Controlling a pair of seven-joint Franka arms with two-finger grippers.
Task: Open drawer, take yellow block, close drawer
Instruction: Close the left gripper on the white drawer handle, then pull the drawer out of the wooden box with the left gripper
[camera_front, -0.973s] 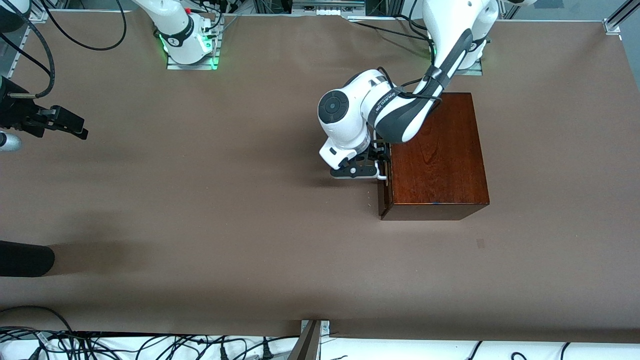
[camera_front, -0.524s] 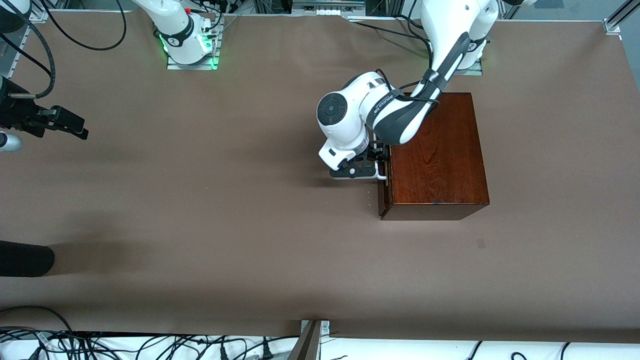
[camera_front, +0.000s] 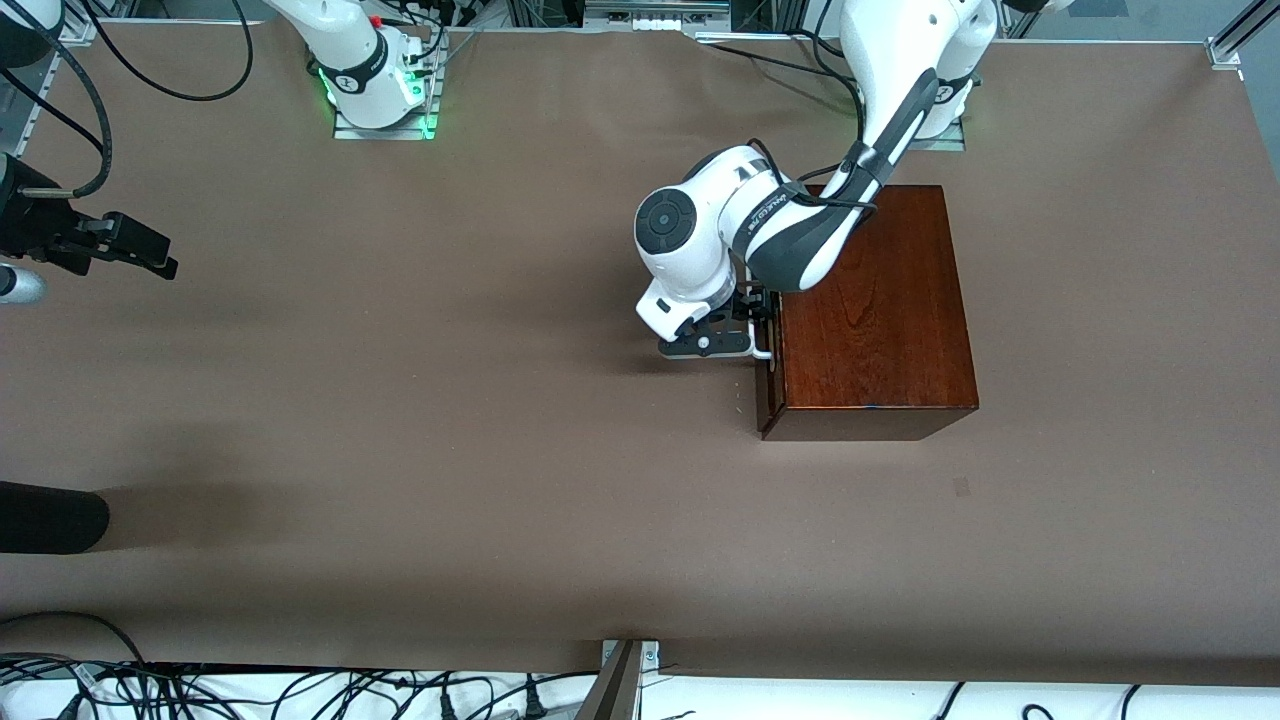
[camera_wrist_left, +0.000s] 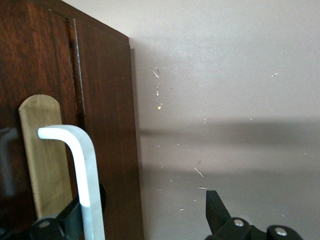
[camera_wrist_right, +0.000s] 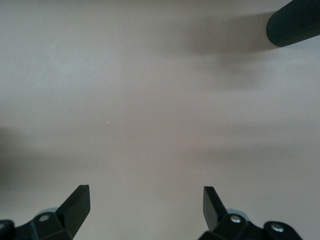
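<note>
While the right arm waits at its own end of the table (camera_front: 400, 450), the left arm reaches down to the front face of the box (camera_front: 870, 310), a glossy mahogany-coloured box that sits on the brown table toward the left arm's end, close to that arm's base.

The drawer (camera_front: 768, 385) is pushed fully into the box, its dark front flush with the box's face, which looks toward the right arm's end of the table. A white loop handle (camera_wrist_left: 82, 170) stands out from this front, mounted over a pale wooden strip (camera_wrist_left: 42, 155).

The left gripper (camera_front: 757, 325) is level with the handle, right at the drawer front. Its jaws stand open: in the left wrist view one finger (camera_wrist_left: 67, 222) lies against the drawer front with the handle just inside it, and the other finger sits well apart over bare table, so the handle is within the gap without being clamped.

The right gripper (camera_front: 130, 245) hangs over the table's edge at the right arm's end, well apart from the box. Its jaws are open wide, with only bare table between them in the right wrist view (camera_wrist_right: 145, 207). A dark ribbed cylinder (camera_wrist_right: 292, 25) pokes into a corner of that view.

The yellow block cannot be seen anywhere.
</note>
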